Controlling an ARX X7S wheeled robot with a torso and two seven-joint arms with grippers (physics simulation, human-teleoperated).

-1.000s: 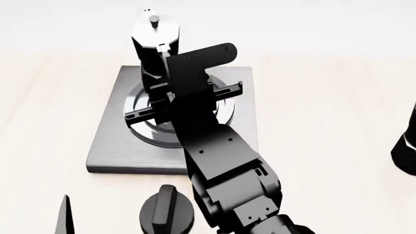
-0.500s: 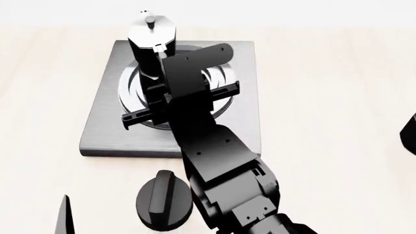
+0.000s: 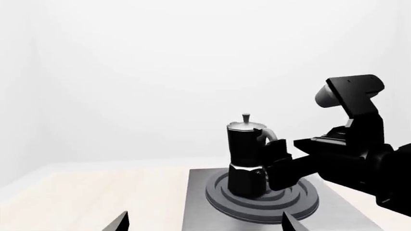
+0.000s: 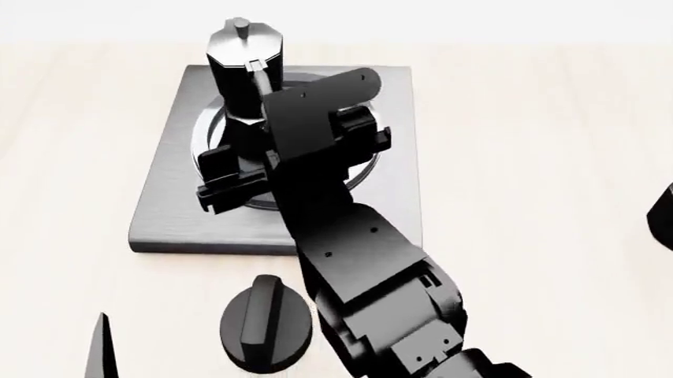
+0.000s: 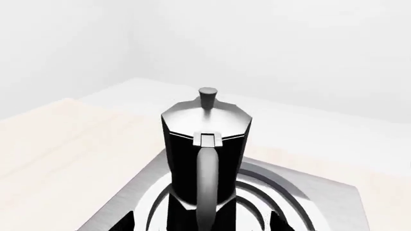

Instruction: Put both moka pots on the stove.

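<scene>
Black and upright, one moka pot (image 4: 245, 71) stands on the stove's (image 4: 179, 189) burner rings, handle facing the right gripper (image 4: 289, 169), whose jaws stand apart just beside its base

1. The stove (image 4: 173, 201) is lying on the table (image 4: 526, 157), towards its far left part in the head view.
2. One moka pot (image 4: 244, 67) is standing upright on the stove's burner rings, at their far left side.
3. The right gripper (image 4: 289, 161) is sitting over the rings just in front of that pot, at its handle side.
4. A round knob (image 4: 263, 327) is lying on the table in front of the stove.
5. A second pot (image 4: 664, 216) is showing at the right edge, well apart from the stove.
</scene>
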